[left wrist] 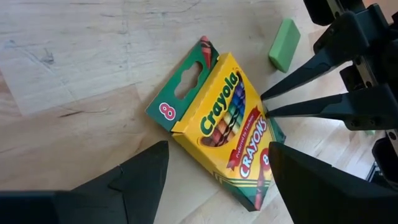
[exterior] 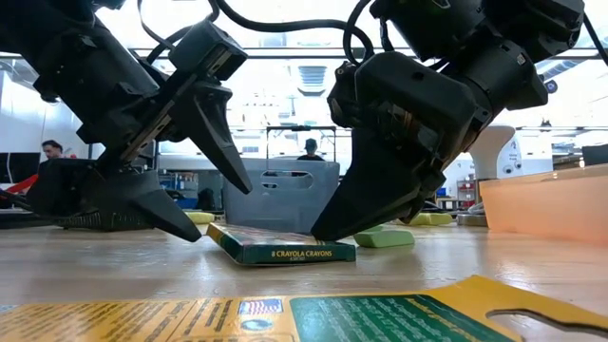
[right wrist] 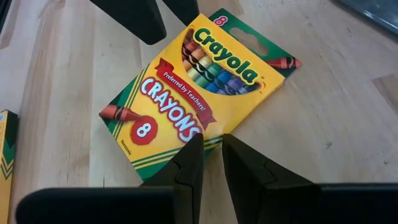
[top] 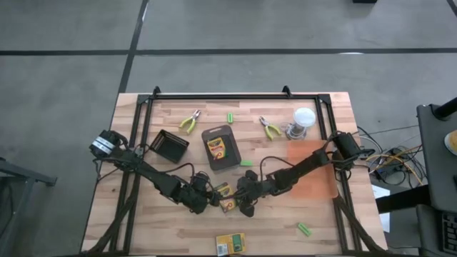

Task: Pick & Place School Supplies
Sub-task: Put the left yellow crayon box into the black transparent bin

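On the planked wooden table (top: 143, 228), toward its front edge at mid-width, lies the flat, glossy cardboard Crayola crayon box (left wrist: 219, 124). The left gripper (left wrist: 217, 177) straddles it with jaws spread wide; the right gripper (right wrist: 211, 149), jaws nearly closed and empty, presses its tips at the box's edge. Seemingly the pick is underway; next, the left fingers must close across the box's thin sides.

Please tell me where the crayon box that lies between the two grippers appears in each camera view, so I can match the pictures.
High view: crayon box low centre, between both grippers.
Low view: crayon box flat at centre, between the dark fingers.
Left wrist view: crayon box at centre.
Right wrist view: crayon box at centre, printed face up.
Shared landmark: the right gripper, nearly closed, at the box's edge; the left gripper stands open opposite.
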Robot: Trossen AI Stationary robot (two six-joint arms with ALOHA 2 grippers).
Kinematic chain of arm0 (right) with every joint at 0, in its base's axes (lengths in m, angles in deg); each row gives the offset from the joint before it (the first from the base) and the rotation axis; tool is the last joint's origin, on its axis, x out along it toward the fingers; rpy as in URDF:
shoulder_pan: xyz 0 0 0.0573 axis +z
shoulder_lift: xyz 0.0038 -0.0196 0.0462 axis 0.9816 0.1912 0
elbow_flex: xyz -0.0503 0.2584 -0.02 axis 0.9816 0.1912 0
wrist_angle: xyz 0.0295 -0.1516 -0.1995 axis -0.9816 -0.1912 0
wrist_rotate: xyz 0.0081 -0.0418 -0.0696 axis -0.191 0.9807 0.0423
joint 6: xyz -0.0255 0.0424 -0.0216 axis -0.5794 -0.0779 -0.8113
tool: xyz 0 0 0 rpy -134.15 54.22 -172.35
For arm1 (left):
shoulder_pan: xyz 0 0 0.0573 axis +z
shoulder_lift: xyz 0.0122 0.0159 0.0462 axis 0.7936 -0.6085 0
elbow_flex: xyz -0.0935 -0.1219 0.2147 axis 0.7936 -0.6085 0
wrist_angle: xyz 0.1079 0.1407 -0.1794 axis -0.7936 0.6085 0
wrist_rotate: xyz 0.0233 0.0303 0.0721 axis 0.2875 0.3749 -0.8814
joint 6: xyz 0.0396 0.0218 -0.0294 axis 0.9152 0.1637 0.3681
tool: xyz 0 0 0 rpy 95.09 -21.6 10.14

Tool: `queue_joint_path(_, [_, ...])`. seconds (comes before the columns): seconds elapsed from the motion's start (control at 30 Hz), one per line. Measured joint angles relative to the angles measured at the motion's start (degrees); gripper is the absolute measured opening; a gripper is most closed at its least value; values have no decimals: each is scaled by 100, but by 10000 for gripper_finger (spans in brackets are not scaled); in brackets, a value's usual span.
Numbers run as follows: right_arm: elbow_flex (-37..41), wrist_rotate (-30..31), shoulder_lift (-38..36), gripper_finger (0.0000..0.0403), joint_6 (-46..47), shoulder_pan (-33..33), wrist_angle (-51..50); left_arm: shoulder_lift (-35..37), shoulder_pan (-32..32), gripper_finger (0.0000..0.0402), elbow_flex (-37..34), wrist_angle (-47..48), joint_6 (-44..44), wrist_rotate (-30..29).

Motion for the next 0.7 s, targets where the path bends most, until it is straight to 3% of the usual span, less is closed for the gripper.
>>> queue_joint_path(0.7, [2,9,-4,57,87,-9,-218,-283,10,282,8,-349,-93,-76])
